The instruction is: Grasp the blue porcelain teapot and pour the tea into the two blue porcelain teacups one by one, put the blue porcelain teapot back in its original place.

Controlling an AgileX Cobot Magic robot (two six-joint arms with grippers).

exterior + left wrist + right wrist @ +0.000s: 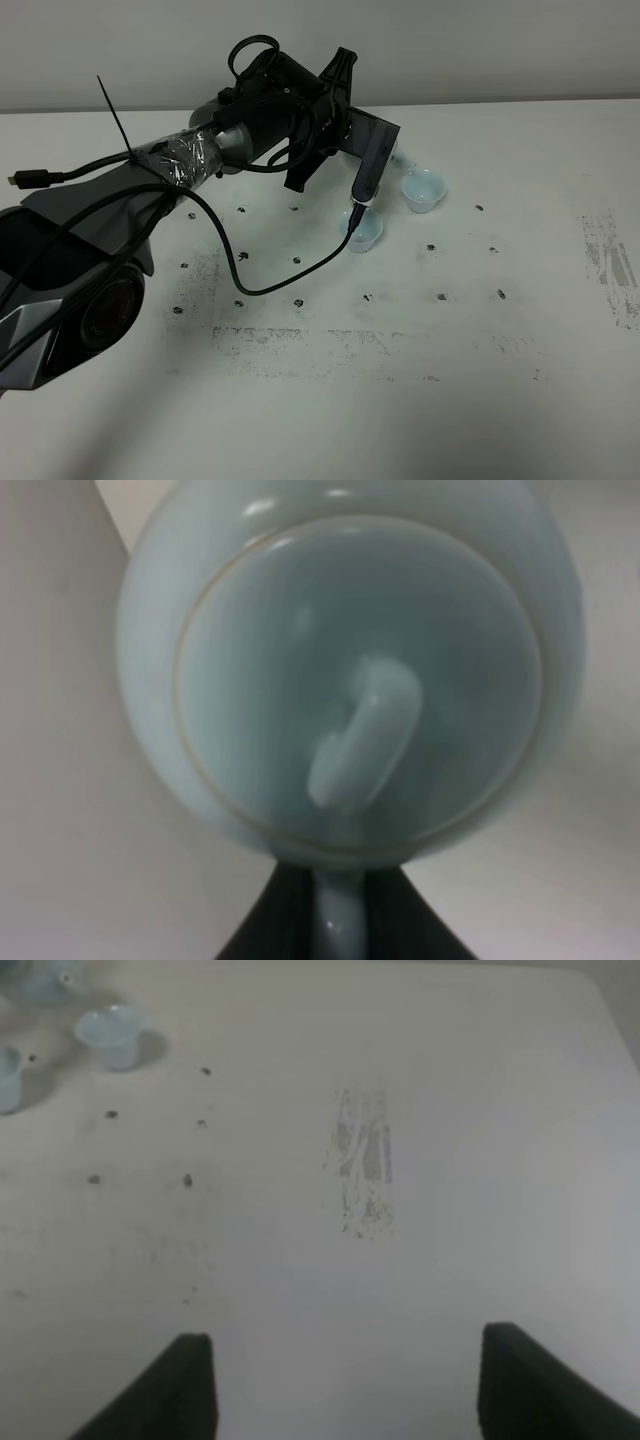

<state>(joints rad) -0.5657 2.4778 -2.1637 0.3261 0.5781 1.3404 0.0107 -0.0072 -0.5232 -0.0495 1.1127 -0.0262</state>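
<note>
The blue porcelain teapot (pixel 350 670) fills the left wrist view, seen from above with its domed lid and loop knob. My left gripper (pixel 340 925) is shut on its handle, a dark finger (pixel 265 935) on each side. In the exterior high view the left gripper (pixel 368 185) covers the teapot; only a pale edge (pixel 397 155) shows. One teacup (pixel 362 231) stands just below the gripper, the other teacup (pixel 422 190) to its right. My right gripper (pixel 345 1390) is open and empty above bare table, far from the cups (pixel 110 1036).
The white table (pixel 420 330) carries dark specks and a scuffed patch (pixel 610 270) near its right edge. The left arm's black cable (pixel 235 270) loops over the table left of the cups. A wall runs along the table's back edge.
</note>
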